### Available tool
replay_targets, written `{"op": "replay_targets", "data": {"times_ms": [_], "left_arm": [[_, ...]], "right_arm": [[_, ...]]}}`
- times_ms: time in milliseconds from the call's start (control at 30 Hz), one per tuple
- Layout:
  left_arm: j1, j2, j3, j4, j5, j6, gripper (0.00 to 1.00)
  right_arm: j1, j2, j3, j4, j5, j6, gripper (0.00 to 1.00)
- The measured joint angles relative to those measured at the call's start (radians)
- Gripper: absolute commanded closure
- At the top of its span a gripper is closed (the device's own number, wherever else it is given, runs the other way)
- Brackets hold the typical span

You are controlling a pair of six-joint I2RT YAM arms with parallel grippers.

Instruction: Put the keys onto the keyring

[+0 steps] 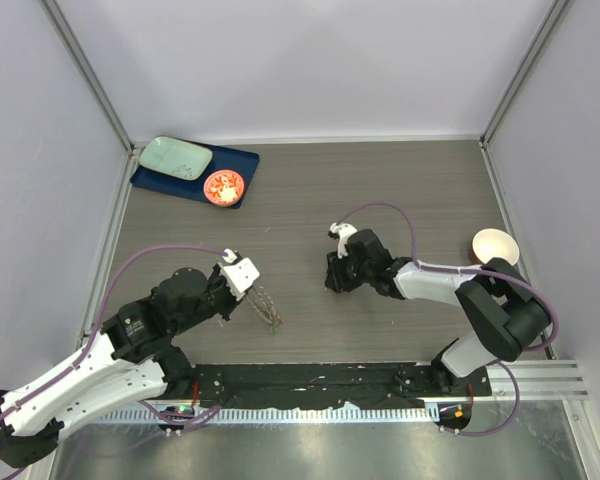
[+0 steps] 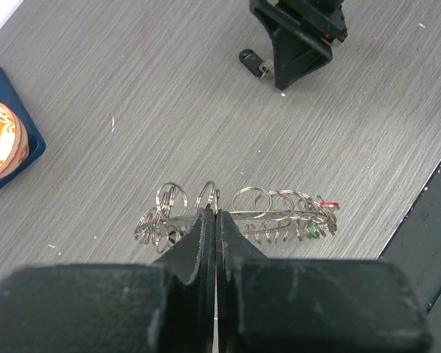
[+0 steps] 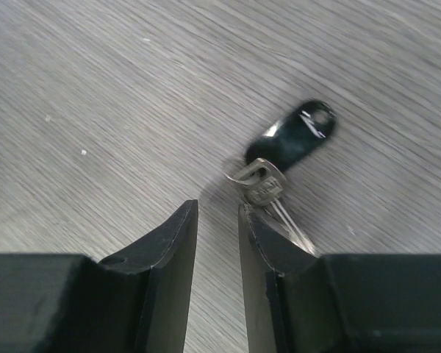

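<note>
Grey wood-grain tabletop [image 1: 400,190] stretches between pale walls [image 1: 280,60], with metal frame posts running up the corners. At its far left a blue tray [image 1: 242,160] carries a green plate [image 1: 176,157] and an orange-red dish [image 1: 223,186]. A white bowl [image 1: 494,245] stands near the right wall.

My left gripper [image 2: 214,215] is pinched fully closed on the keyring [image 2: 275,206], a bunch of wire rings that trails from my fingertips down to the table. My right gripper [image 3: 218,217] stands a narrow way open with nothing between its fingers, tips low over the wood. The black key [image 3: 300,132] lies flat just beside one of those fingers, its metal blade running under that finger's edge; whether they touch I cannot tell.

From above, the keyring is only a thin tangle. My left wrist view shows a green tag [image 2: 309,232] and a red tag [image 2: 329,204] at its far end. My right wrist view shows the black key's small split ring.
</note>
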Motion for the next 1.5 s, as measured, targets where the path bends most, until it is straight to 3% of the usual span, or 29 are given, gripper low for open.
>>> {"op": "replay_targets", "data": {"times_ms": [267,600,1033,1267,1500], "left_arm": [[0.000,0.006,0.000,0.000,0.000,-0.002,1.00],[0.000,0.008,0.000,0.000,0.000,-0.002,1.00],[0.000,0.007,0.000,-0.002,0.001,-0.002,1.00],[0.000,0.005,0.000,-0.003,0.001,-0.002,1.00],[0.000,-0.007,0.000,-0.008,0.000,-0.003,1.00]], "right_arm": [[0.060,0.055,0.072,-0.020,-0.002,-0.004,0.63],[0.007,-0.011,0.136,-0.205,0.107,-0.024,0.44],[0.018,0.070,0.180,-0.277,-0.006,-0.008,0.44],[0.124,0.193,0.259,-0.148,-0.111,0.060,0.44],[0.103,0.256,0.401,-0.155,-0.092,0.024,0.43]]}}
